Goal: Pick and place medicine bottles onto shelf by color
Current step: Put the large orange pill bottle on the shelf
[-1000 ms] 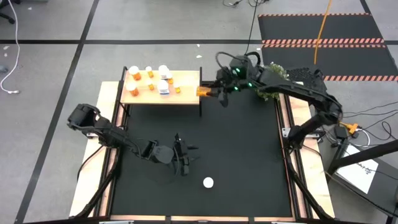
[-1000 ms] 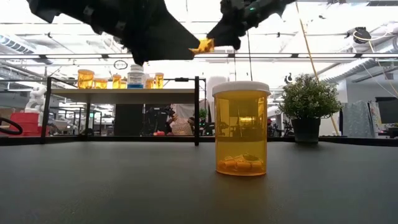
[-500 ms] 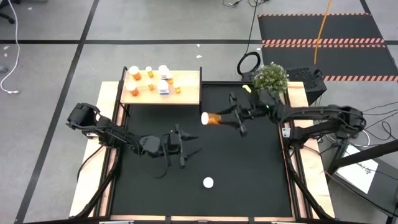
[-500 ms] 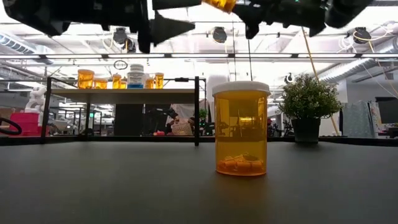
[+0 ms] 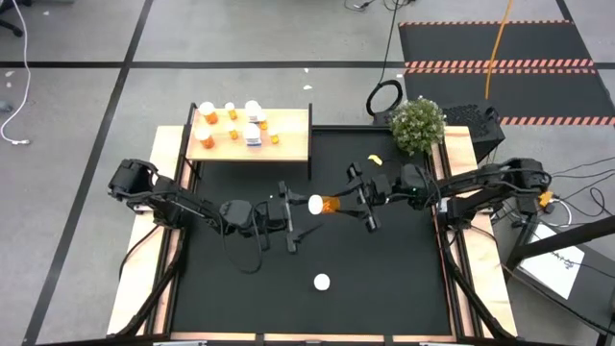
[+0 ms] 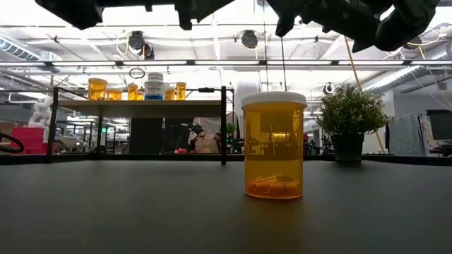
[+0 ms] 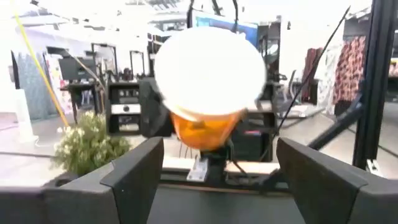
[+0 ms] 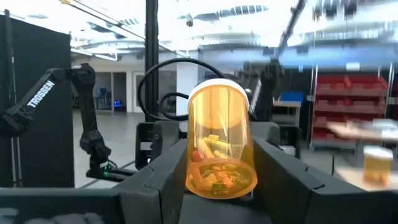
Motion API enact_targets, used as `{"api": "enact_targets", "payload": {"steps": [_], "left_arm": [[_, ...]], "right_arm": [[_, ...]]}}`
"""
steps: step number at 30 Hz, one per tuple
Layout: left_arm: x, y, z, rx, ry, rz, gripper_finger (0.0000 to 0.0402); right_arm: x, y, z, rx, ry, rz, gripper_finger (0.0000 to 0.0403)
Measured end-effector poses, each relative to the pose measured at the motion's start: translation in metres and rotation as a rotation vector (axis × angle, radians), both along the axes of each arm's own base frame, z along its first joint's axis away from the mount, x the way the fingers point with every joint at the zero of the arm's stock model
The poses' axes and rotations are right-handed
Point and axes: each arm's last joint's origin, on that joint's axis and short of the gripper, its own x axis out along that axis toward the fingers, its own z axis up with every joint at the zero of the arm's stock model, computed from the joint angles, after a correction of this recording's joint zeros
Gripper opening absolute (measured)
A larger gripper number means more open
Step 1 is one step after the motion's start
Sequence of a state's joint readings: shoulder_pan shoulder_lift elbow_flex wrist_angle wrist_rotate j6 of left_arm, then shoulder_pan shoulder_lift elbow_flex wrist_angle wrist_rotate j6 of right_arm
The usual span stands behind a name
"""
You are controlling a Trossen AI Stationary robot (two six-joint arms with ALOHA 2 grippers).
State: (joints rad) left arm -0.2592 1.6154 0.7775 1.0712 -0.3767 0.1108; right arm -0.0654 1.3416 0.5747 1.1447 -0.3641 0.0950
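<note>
Overhead, the shelf [image 5: 288, 142] already carries several bottles, while the right gripper [image 5: 338, 204] pinches an orange bottle [image 5: 322, 204] sideways by its base above the mat [image 5: 384, 259], cap towards the spread left gripper [image 5: 291, 213]. Light, rigid and slick, it seems best gripped across the body behind the cap. Only the right wrist view shows loose pills [image 8: 211, 149] inside.

Black mat [image 5: 384, 259] covers the table at frame centre. Directly on it: one upright orange medicine bottle with a white cap [image 5: 322, 283], lower centre; the light-wood shelf [image 5: 288, 144] on black legs, upper left; a potted plant [image 5: 418, 123], upper right; a small yellow scrap [image 5: 376, 160] near the plant.
</note>
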Motion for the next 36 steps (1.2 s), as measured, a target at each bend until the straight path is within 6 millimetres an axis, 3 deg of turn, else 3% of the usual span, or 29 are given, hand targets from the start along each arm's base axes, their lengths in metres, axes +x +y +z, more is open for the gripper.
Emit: {"api": "enact_targets", "payload": {"steps": [9, 19, 23, 31, 36], "left_arm": [[0.002, 0.009, 0.008, 0.003, -0.06, 0.012, 0.0281], [0.004, 0.016, 0.008, -0.003, -0.063, -0.027, 0.0194], [0.005, 0.016, 0.007, 0.011, -0.054, -0.036, 0.0179], [0.002, 0.022, 0.003, 0.047, 0.096, 0.011, 0.0202], [-0.005, 0.037, -0.002, 0.046, 0.286, 0.048, 0.0193]], "right_arm": [[0.007, 0.004, -0.009, -0.023, -0.013, 0.0, 0.0169], [0.008, 0.004, -0.01, -0.039, -0.015, -0.024, 0.0169], [0.008, 0.004, -0.011, -0.019, 0.0, -0.022, 0.0171], [0.003, -0.001, -0.015, 0.028, 0.188, -0.097, 0.0232], [-0.008, -0.012, -0.018, 0.052, 0.383, -0.261, 0.0272]]}}
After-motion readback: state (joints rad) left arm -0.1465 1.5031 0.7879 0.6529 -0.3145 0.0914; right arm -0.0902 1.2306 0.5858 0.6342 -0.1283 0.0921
